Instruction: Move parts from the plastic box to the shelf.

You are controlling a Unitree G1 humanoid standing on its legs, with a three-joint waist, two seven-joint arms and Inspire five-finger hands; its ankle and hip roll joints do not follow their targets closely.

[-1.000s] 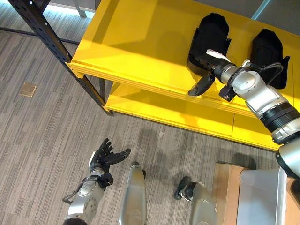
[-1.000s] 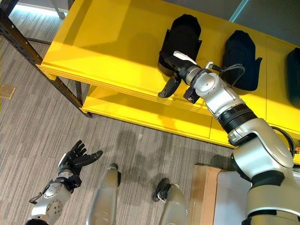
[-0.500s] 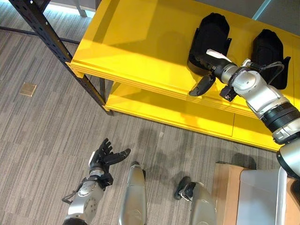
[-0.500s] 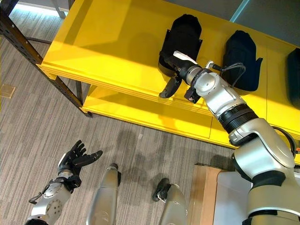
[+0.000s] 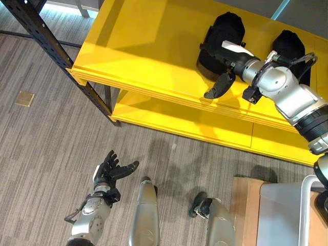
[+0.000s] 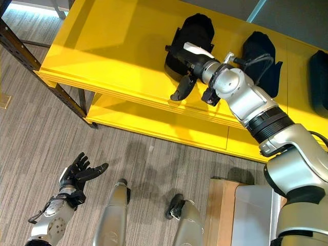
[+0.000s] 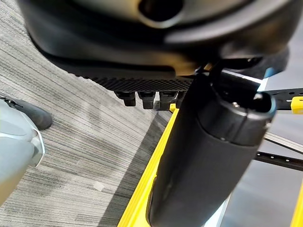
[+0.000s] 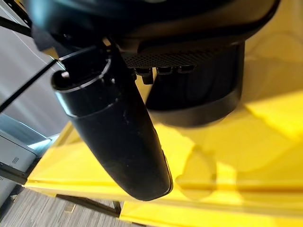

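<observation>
The right hand reached over the yellow shelf, its thumb standing clear and its fingers spread open above a black part on the top board. Another black part lay just beside. The left hand hung spread above the floor.

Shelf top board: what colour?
Yellow; the shelf shows best in the left eye view.
</observation>
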